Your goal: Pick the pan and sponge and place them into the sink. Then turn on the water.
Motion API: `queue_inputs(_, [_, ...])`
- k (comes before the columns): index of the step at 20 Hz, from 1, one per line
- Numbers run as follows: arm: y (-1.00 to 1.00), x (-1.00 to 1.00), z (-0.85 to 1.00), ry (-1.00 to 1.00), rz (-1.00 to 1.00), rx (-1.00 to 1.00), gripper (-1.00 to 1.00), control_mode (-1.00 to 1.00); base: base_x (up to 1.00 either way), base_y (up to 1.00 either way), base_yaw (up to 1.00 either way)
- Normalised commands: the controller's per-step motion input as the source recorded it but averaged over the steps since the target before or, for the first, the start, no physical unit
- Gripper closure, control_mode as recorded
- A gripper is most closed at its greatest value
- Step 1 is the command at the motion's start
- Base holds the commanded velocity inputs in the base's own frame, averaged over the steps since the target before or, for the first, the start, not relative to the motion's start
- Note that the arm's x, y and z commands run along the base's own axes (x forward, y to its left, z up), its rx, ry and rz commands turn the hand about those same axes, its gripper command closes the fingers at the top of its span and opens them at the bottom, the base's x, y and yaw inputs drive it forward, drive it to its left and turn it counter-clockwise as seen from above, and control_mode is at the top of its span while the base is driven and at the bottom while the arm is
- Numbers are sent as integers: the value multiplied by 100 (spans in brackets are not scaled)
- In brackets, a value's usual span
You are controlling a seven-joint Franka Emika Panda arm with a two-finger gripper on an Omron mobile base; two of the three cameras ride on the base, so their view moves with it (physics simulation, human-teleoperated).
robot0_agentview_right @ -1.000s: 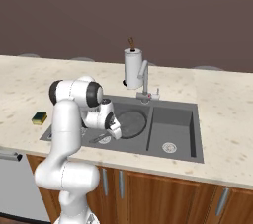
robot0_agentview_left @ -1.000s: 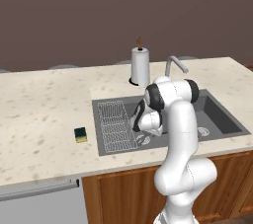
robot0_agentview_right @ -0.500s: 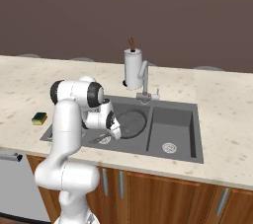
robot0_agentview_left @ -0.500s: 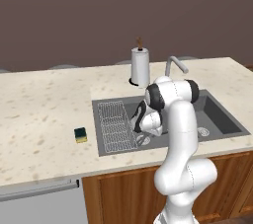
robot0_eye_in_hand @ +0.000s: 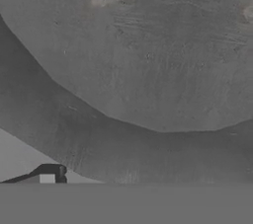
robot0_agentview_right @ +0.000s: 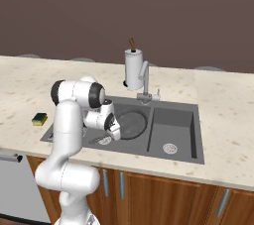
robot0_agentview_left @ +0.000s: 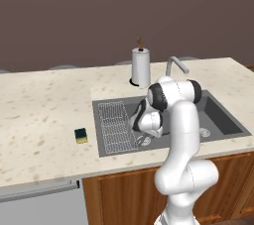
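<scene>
Dark grey round cast-iron pan (robot0_agentview_right: 130,123): lies flat in left basin of sink, centre of right base frame; close up in hand view, its floor and curved wall cover most of the picture (robot0_eye_in_hand: 148,60).
Sink: large rectangular dark grey recessed sink (robot0_agentview_left: 225,120), centre right of left base frame; ribbed wire rack (robot0_agentview_left: 115,125) in its left part; round drain (robot0_agentview_right: 169,147) in the right basin.
Sponge: small rectangular yellow sponge with dark green top (robot0_agentview_left: 81,135) on the speckled beige stone counter (robot0_agentview_left: 44,115), left of sink, apart from it; also at left edge of right base frame (robot0_agentview_right: 39,118).
Faucet: curved grey metal gooseneck faucet (robot0_agentview_right: 145,81) behind sink, no water running.
Paper towel: white upright paper towel roll (robot0_agentview_left: 140,67) just behind faucet, upper centre.
Arm: white robot arm with dark joints (robot0_agentview_left: 179,135) bends down into the sink.
Gripper: two-finger gripper (robot0_agentview_right: 112,131) low over pan's near rim; one dark fingertip (robot0_eye_in_hand: 49,172) at lower left of hand view; cannot tell if spread or pinching, nothing seen between fingers.
</scene>
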Motion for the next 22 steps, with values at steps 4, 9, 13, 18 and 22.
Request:
queue_inputs(4, [0, -8, 9, 0, 0, 12, -100, -100, 0, 0, 0])
queue_inputs(9, [0, -18, 9, 0, 0, 7, -100, -100, 0, 0, 0])
queue_inputs(13, [0, -33, 17, 0, 0, 2, -100, -100, 0, 0, 0])
queue_inputs(18, [0, -50, 59, -4, 0, 1, -100, -100, 0, 0, 0])
queue_inputs(22, [4, -28, 86, -1, 0, 0, -100, -100, 0, 0, 0])
